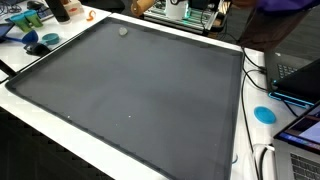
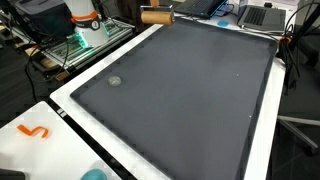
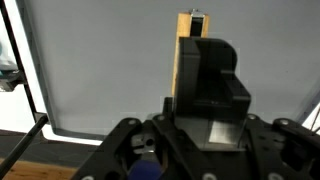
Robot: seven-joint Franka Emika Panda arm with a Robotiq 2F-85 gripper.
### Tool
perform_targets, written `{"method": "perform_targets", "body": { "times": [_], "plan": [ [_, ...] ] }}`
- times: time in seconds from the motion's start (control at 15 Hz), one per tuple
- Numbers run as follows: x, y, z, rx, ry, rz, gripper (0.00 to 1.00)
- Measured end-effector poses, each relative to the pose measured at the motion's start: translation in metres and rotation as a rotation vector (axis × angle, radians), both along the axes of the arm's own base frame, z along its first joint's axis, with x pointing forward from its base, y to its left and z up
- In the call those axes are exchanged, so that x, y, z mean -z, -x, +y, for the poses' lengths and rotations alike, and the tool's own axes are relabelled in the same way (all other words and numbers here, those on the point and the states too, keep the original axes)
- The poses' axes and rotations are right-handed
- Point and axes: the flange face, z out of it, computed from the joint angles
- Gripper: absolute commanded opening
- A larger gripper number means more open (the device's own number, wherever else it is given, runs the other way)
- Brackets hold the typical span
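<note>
In the wrist view my gripper (image 3: 196, 42) comes up from the bottom edge with its black fingers (image 3: 215, 70) closed together. A narrow upright wooden block (image 3: 184, 55) sits pressed against them and sticks out past the tips. Below it lies a large dark grey mat (image 3: 100, 60). The same mat (image 1: 130, 90) (image 2: 190, 90) fills both exterior views, which do not show the gripper plainly. A small round grey object (image 1: 123, 30) (image 2: 115, 81) rests on the mat near one corner, away from the gripper.
A white table (image 1: 60, 120) (image 2: 60, 140) surrounds the mat. An orange squiggle (image 2: 34, 131) lies on it. A tan cylinder (image 2: 157, 15) sits at the mat's far edge. Laptops (image 1: 300, 75), cables (image 1: 262, 160), a blue disc (image 1: 264, 114) and clutter (image 1: 35, 30) line the sides.
</note>
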Motion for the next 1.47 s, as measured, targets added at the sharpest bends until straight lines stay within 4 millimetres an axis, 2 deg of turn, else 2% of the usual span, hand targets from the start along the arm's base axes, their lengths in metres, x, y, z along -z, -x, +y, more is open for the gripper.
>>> {"method": "perform_targets", "body": {
  "times": [0.93,1.0,1.47],
  "plan": [
    [0.0,0.0,0.0,0.0,0.0,0.0,0.5],
    [0.0,0.0,0.0,0.0,0.0,0.0,0.25],
    [0.0067,-0.0032,-0.0086,0.032,0.066,0.009,0.25]
  ]
}}
